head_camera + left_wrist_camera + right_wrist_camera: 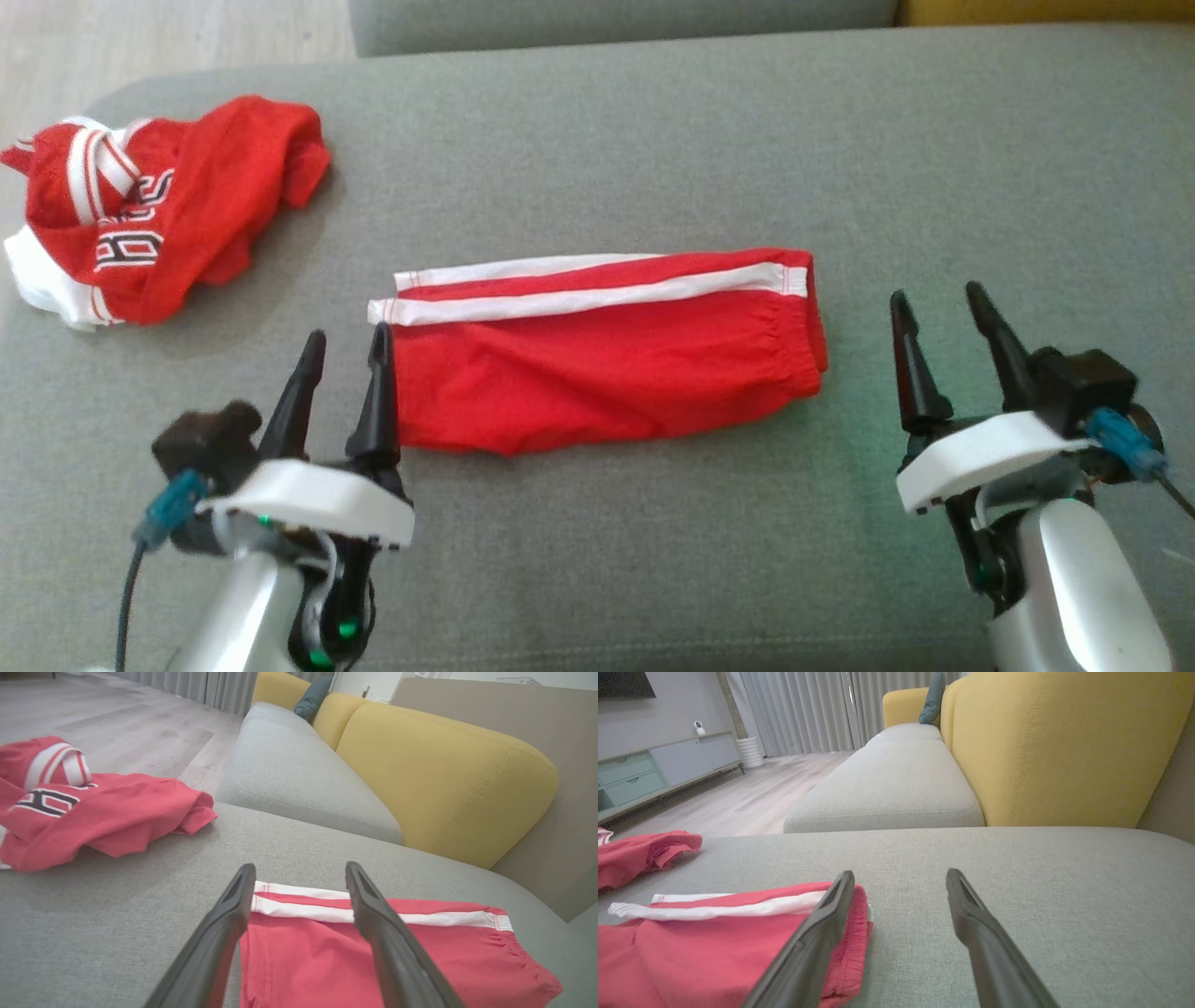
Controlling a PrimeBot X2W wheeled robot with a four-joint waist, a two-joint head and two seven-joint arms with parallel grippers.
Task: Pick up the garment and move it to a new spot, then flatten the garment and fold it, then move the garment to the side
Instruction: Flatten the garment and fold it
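Head view, garment: the red fabric shorts with white side stripes (607, 364) lie folded as a long flat band in the middle of the wide grey woven cushion (653, 140), with the waistband toward the robot's right.
Head view, left claw: the left gripper (349, 332) stands at the leg-hem end with its fingers spread apart, holding nothing. The finger nearer to the shorts seems just to touch the hem.
Head view, right claw: the right gripper (936, 293) is also spread wide and empty. It is near the waistband end but apart from it, over bare cushion.
Head view, other cloth: a crumpled red jersey with white trim and lettering (159, 224) sits well apart at the far left corner, out of the way of the work.
Left wrist view: the two fingers straddle the striped hem corner (299, 905), and nothing is pinched between them.
Right wrist view: the waistband edge (859, 919) lies beside one finger. I cannot tell if they touch.
Judgement: one claw waits at each end, probably so both can close together and carry the folded shorts to the side without spoiling the fold.
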